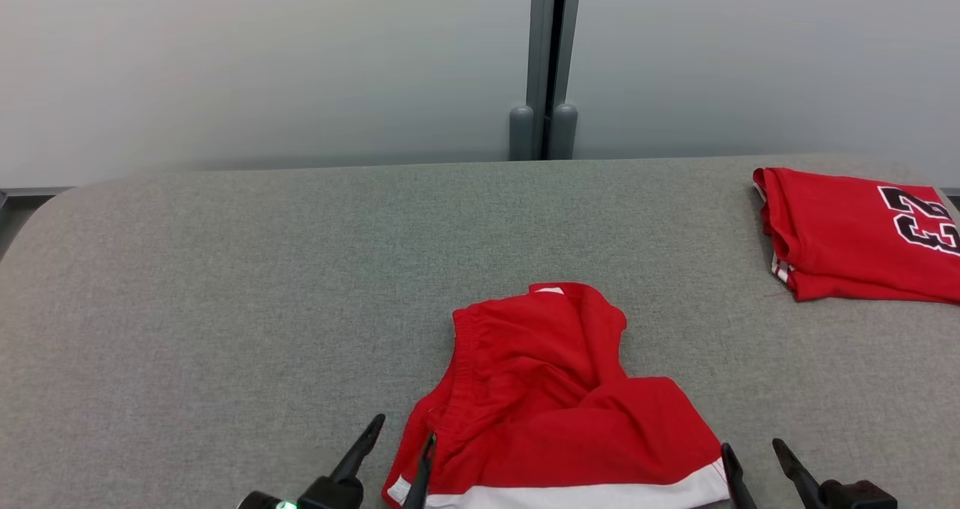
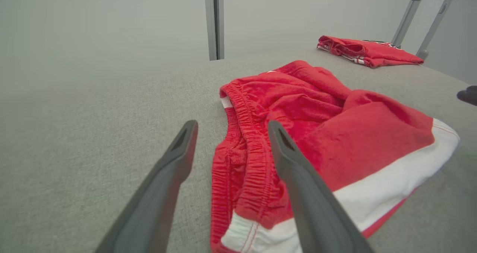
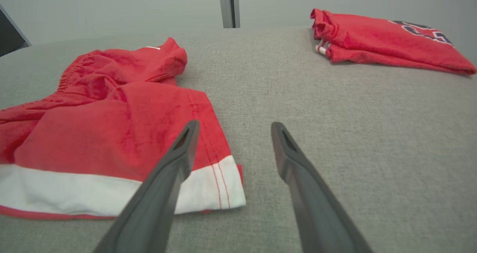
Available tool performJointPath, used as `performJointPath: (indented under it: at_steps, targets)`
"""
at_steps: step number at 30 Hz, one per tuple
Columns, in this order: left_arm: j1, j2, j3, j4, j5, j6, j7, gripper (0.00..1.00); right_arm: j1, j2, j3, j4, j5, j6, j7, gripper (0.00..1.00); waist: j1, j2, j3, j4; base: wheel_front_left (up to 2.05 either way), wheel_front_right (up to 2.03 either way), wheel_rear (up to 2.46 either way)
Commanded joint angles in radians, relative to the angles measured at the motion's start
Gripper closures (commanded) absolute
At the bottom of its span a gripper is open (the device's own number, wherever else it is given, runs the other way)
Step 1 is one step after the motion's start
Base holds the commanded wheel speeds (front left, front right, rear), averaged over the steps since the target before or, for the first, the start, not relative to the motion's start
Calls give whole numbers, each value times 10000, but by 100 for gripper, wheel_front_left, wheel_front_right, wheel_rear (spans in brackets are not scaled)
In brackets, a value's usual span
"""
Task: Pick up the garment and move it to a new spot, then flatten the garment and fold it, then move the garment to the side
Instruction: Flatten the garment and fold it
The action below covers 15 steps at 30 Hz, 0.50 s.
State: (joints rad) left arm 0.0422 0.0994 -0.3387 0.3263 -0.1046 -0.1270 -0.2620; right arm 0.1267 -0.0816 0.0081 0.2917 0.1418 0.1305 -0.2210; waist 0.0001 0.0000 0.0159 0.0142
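Note:
The garment (image 1: 555, 404) is a pair of red shorts with a white hem band, lying crumpled near the front middle of the grey table; its elastic waistband (image 2: 249, 133) faces left. My left gripper (image 1: 403, 440) is open at the shorts' lower left corner, one finger (image 2: 298, 178) over the fabric and the other over bare table. At the shorts' lower right corner (image 3: 208, 186) my right gripper (image 1: 754, 458) is open, its left finger over the white hem and its right finger over bare table. Neither gripper holds anything.
A folded red jersey (image 1: 855, 232) with black numerals lies at the table's far right edge. The grey table (image 1: 225, 306) stretches wide to the left and behind the shorts. A pale wall with a grey post (image 1: 544, 59) stands behind the table.

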Motion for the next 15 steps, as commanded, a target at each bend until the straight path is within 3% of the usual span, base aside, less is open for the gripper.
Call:
performJointPath:
  at_steps: [1,15]
  targets:
    - [-143,151,-239,164,-122,-32,-39,0,-197,-125,96,238,10,5,8,0,-1,0,46,-23,0,0,0]
    - [-726,577,-1544,2172,-986,-34,-39,0,-1340,-606,1588,2620,675,4,-270,0,-1,0,349,-143,0,0,0]
